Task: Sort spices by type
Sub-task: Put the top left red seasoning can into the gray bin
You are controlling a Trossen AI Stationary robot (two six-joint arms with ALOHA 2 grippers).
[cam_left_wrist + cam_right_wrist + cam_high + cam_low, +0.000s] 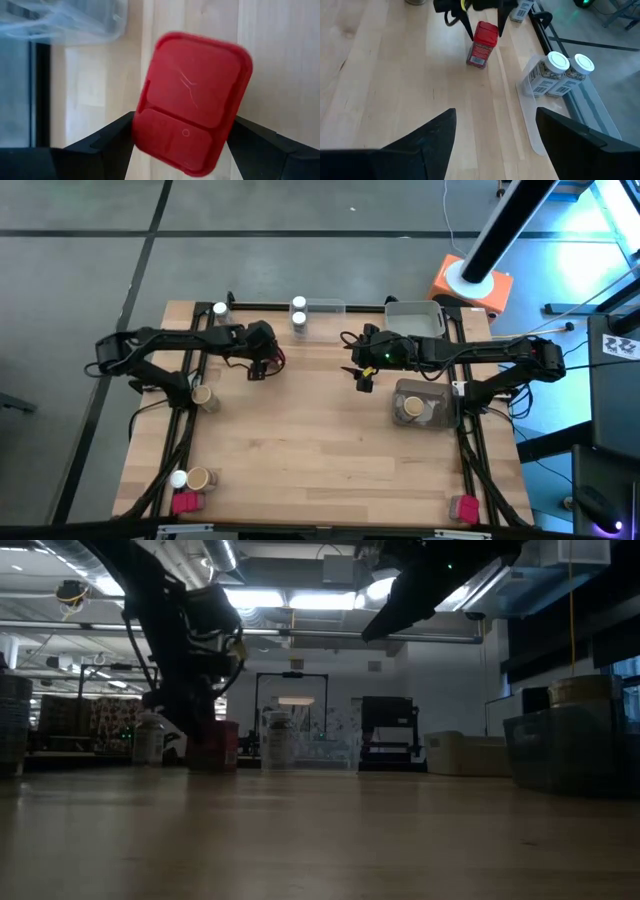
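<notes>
From above, I see my left gripper (262, 366) near the back of the bench (320, 450), its fingers on each side of a red packet (262, 368). That view shows only a bit of red. The left wrist view shows much more: the packet's red lid (192, 100) fills the picture, with one dark finger (107, 142) at each side of it. They are not yet closed on the lid, so I say the gripper is not yet grasping the packet. The right wrist view shows it from farther off, standing a little tilted on the wood, with the fingers coming down around its top.

My right gripper (362, 378) hangs over the middle of the bench, spread wide with nothing in it. Its own view shows bare wood between the fingers.

Two white-lidded jars (298, 312) sit in a clear tray (322, 308) at the back edge. The right wrist view lets me see their labels, which the top view does not. One more white-lidded jar (220, 311) stands at the back left corner.

A tan cup (412, 408) sits in a grey tray (436, 392) on the right. Another tan cup (202, 396) stands on the left side. At the front left are a tan cup (197, 478), a white-lidded jar (178, 478) and a red packet (185, 502). A pink packet (464, 508) sits at the front right.
</notes>
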